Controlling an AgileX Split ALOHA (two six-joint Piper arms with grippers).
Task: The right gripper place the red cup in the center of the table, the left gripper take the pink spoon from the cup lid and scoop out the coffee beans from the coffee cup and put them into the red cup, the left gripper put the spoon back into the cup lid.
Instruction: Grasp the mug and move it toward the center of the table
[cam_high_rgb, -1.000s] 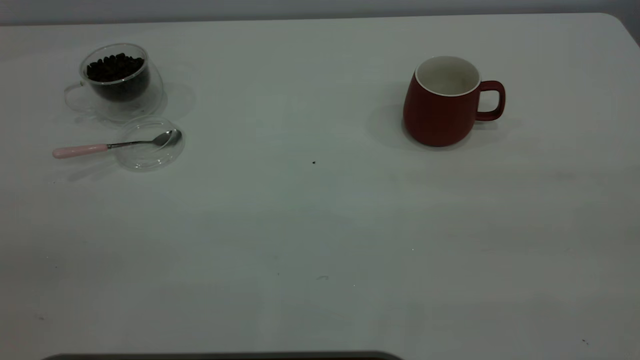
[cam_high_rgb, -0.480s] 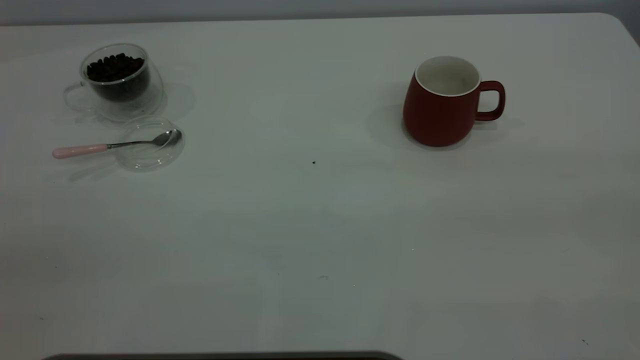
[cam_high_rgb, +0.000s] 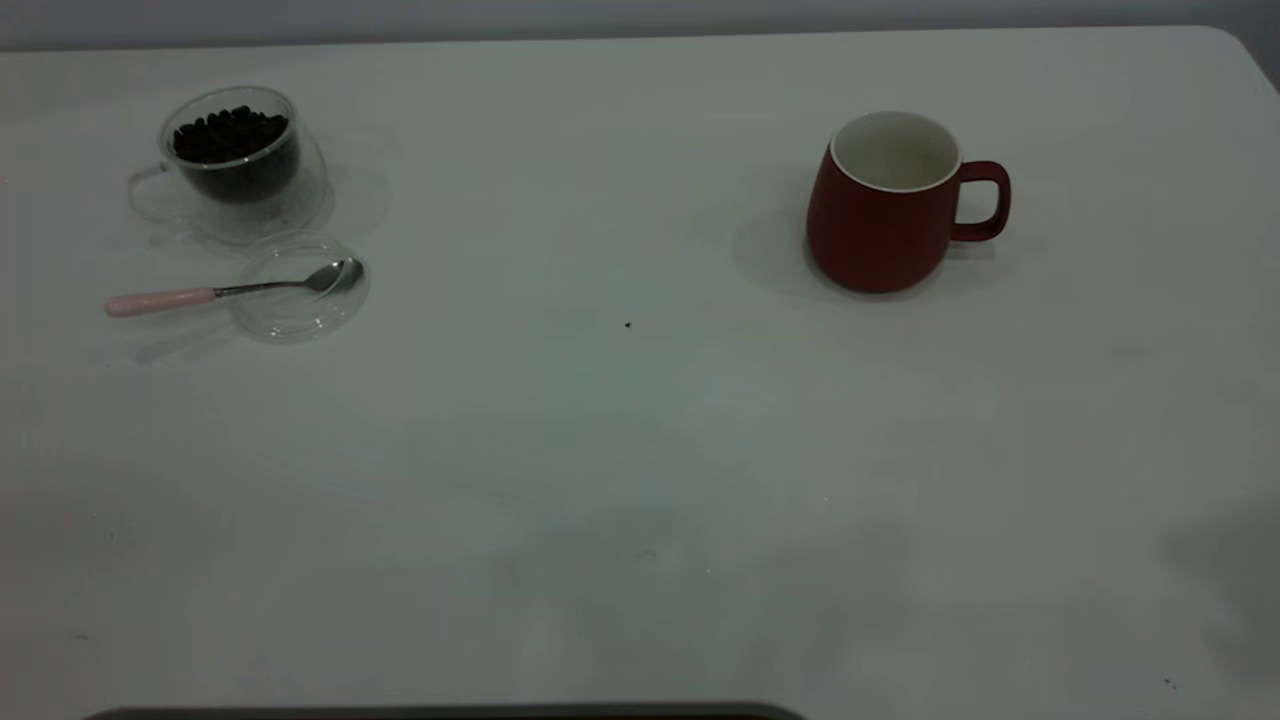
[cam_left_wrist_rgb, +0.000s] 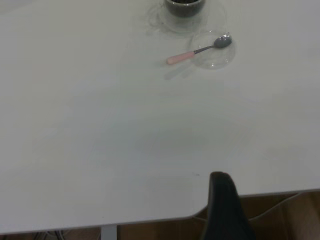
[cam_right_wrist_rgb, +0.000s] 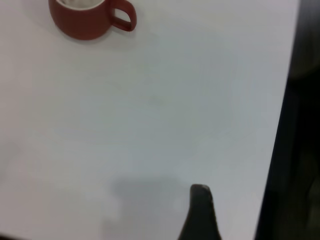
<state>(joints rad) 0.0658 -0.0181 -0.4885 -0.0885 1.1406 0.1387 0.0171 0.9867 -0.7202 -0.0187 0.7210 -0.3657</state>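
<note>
Arms are missing from the exterior view, which shows only the white worktop (cam_high_rgb: 640, 450) and the things on it. The left wrist view adds one black finger of the left gripper (cam_left_wrist_rgb: 226, 210), hanging over the worktop's near edge, well apart from the pink spoon (cam_high_rgb: 225, 292). The right wrist view adds one dark finger of the right gripper (cam_right_wrist_rgb: 200, 214) above bare worktop, far from the red cup (cam_high_rgb: 885, 205). Whether either gripper is apart or together, I cannot tell.

The red cup stands upright on the right side, its white inside bare. On the left, the coffee cup (cam_high_rgb: 240, 165) holds the coffee beans (cam_high_rgb: 230, 133). Just beside it lies the cup lid (cam_high_rgb: 300, 290), with the spoon's bowl resting in it and the handle sticking out over the rim.
</note>
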